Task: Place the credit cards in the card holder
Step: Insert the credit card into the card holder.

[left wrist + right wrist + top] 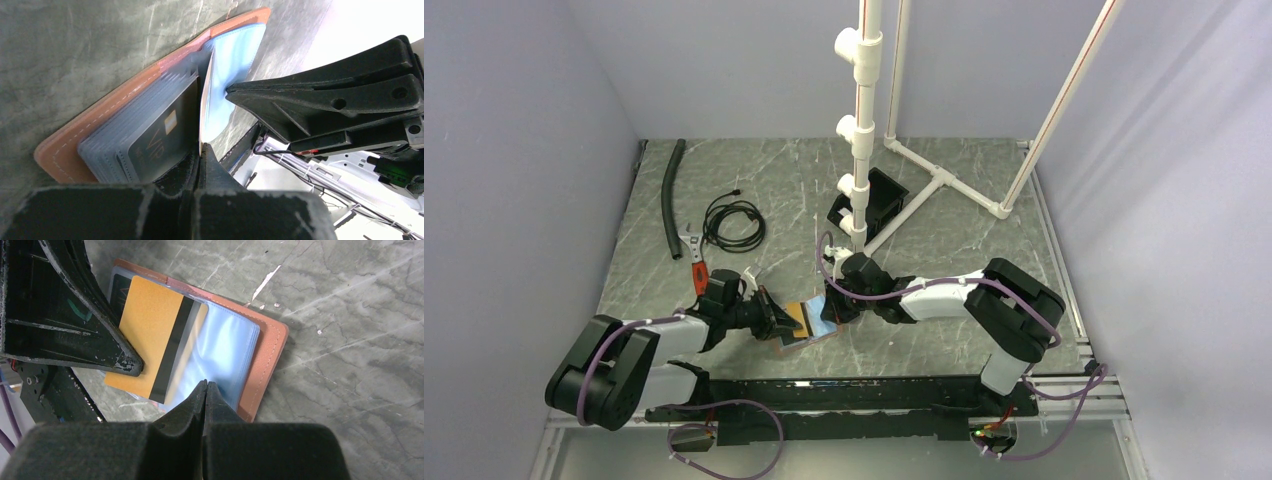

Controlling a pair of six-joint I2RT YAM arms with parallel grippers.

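Observation:
The tan-brown card holder (816,330) lies open on the table between the two arms, and it also shows in the right wrist view (267,355) and the left wrist view (60,150). My left gripper (202,147) is shut on an orange card with a black stripe (150,335), seen edge-on in the left wrist view (202,115). The card's far end sits under a glossy light blue sleeve (225,355). My right gripper (206,384) is shut and presses on that sleeve's face. A dark "VIP" card (160,135) sits in the left stack of sleeves.
A black open-topped box (882,198) stands at the foot of the white PVC pipe frame (944,180) at the back. A black hose (669,195), a coiled black cable (734,222) and a red-handled wrench (694,262) lie at the back left. Walls close both sides.

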